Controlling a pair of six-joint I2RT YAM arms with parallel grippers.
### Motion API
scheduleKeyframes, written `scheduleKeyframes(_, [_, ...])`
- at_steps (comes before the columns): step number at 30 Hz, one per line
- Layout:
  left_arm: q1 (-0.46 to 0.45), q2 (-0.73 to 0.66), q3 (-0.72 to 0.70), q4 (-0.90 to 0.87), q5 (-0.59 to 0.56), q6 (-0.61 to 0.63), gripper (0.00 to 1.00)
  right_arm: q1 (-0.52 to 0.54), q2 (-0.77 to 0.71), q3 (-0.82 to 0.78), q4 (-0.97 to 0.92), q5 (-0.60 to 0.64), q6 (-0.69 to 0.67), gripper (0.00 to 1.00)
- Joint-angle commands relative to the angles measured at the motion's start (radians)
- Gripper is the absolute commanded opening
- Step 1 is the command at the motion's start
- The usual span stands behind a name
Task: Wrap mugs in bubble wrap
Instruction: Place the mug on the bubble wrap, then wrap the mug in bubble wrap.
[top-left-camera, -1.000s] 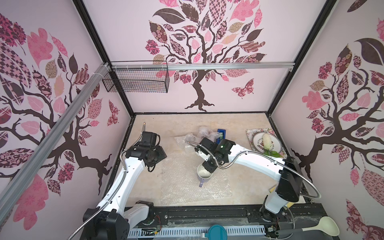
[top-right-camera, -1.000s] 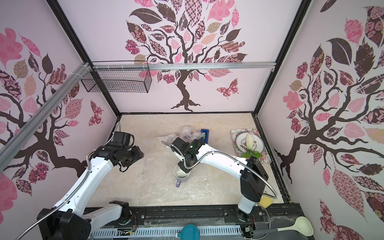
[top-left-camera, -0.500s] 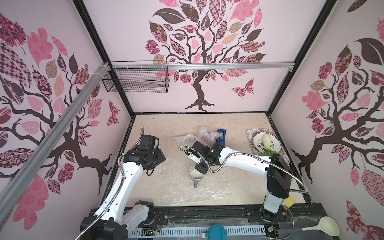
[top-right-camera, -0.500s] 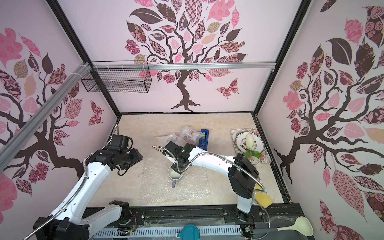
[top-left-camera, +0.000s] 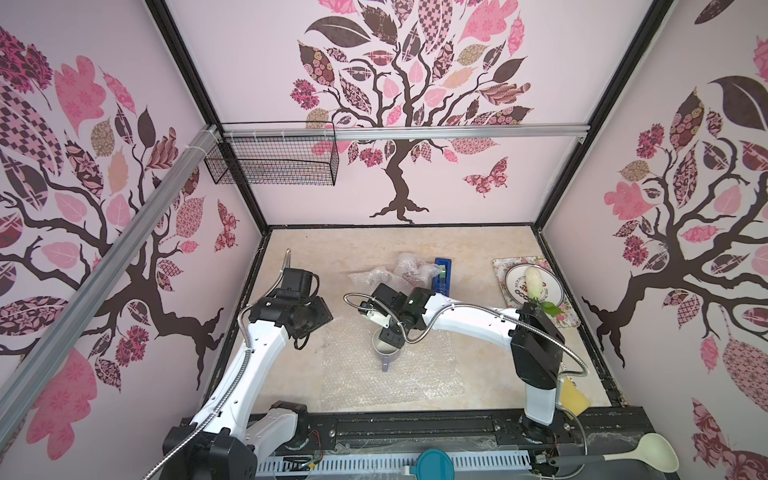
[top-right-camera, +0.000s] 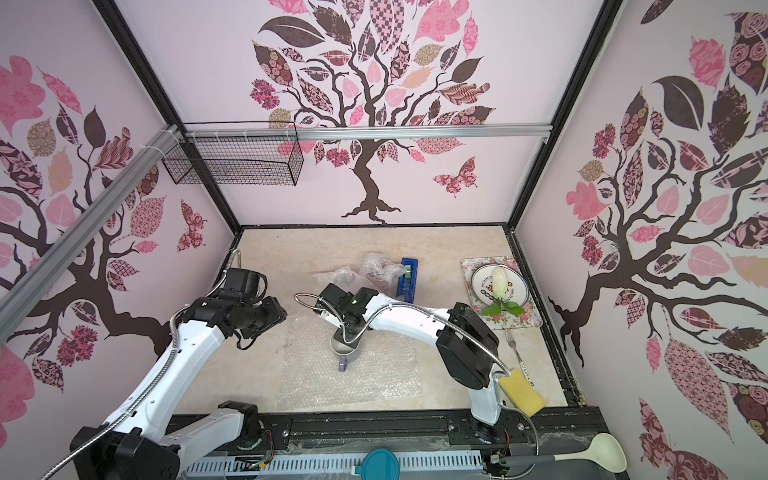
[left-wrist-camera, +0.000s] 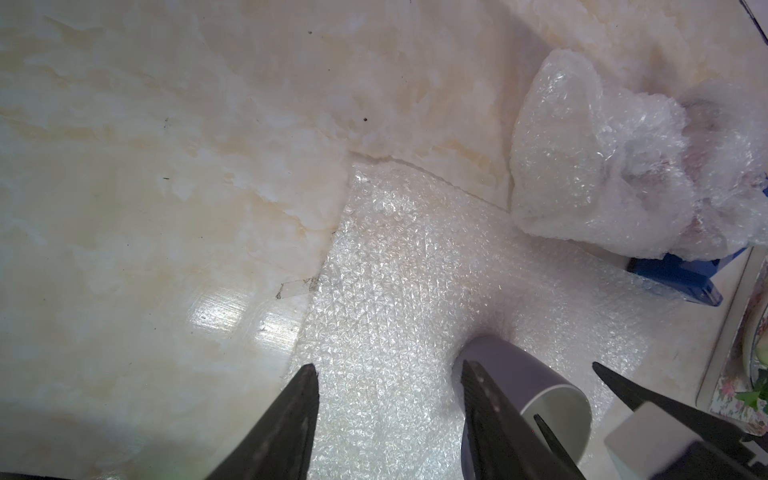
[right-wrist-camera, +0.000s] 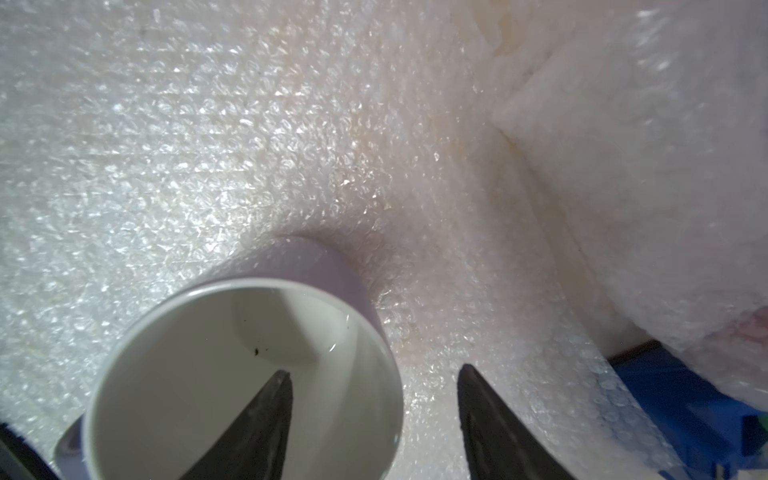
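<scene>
My right gripper (right-wrist-camera: 374, 370) stands wide apart, straddling the rim of one lavender mug (right-wrist-camera: 187, 374): one finger inside, one outside, neither clamping it. My left gripper (left-wrist-camera: 387, 363) is likewise parted and empty, above the sheet's edge. The mug stands upright on one flat bubble wrap sheet (right-wrist-camera: 208, 145). Beyond it lie one crumpled bubble wrap bundle (left-wrist-camera: 582, 166) and one blue tape dispenser (top-left-camera: 442, 274).

mug (right-wrist-camera: 208, 353): glazed ceramic, smooth, glossy
bubble wrap (right-wrist-camera: 208, 145): clear plastic, bumpy, glinting
desk (left-wrist-camera: 145, 187): marble-look, polished, shiny
fingers (left-wrist-camera: 291, 424): matt, plastic-looking
</scene>
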Motion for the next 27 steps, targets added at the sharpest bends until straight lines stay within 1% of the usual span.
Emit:
scheduleKeyframes(1, [-0.005,0.021,0.013,0.024,0.024,0.017,0.58,-0.028,-0.092,0.062,-0.007,0.062,0.070,0.80])
scheduleKeyframes(3, [-0.019,0.034,0.036,0.031,0.029,0.016,0.58,-0.098,-0.208,0.075,-0.069,0.021,0.189,0.83])
scheduleKeyframes(5, [-0.052,0.047,0.068,0.039,0.028,0.016,0.59,-0.200,-0.382,0.002,-0.147,-0.052,0.341,0.89])
scheduleKeyframes(6, [-0.072,0.051,0.079,0.051,0.032,0.019,0.59,-0.248,-0.467,-0.071,-0.172,-0.095,0.411,0.93])
scheduleKeyframes(8, [-0.122,0.053,0.082,0.112,0.070,0.022,0.59,-0.346,-0.674,-0.336,-0.181,-0.242,0.533,0.92])
scheduleKeyframes(11, [-0.169,0.060,0.089,0.178,0.151,0.053,0.59,-0.372,-0.849,-0.650,-0.173,-0.403,0.683,0.90])
scheduleKeyframes(12, [-0.189,0.062,0.098,0.179,0.150,0.072,0.59,-0.372,-0.881,-0.724,-0.141,-0.441,0.725,0.89])
scheduleKeyframes(13, [-0.208,0.061,0.104,0.181,0.146,0.092,0.59,-0.371,-0.917,-0.805,-0.098,-0.454,0.768,0.87])
scheduleKeyframes(15, [-0.229,0.055,0.110,0.180,0.159,0.113,0.60,-0.371,-0.950,-0.908,-0.032,-0.462,0.812,0.86])
scheduleKeyframes(18, [-0.236,0.040,0.081,0.188,0.173,0.104,0.60,-0.365,-0.922,-0.991,0.082,-0.507,0.846,0.83])
scheduleKeyframes(21, [-0.238,0.030,0.070,0.175,0.171,0.107,0.60,-0.333,-0.847,-1.005,0.106,-0.489,0.835,0.82])
scheduleKeyframes(23, [-0.237,0.022,0.069,0.170,0.142,0.113,0.60,-0.315,-0.784,-1.011,0.129,-0.494,0.827,0.80])
scheduleKeyframes(25, [-0.238,0.012,0.079,0.169,0.109,0.123,0.61,-0.273,-0.731,-1.006,0.149,-0.467,0.824,0.79])
scheduleKeyframes(27, [-0.238,0.009,0.098,0.148,0.060,0.131,0.63,-0.230,-0.681,-0.996,0.165,-0.441,0.832,0.77])
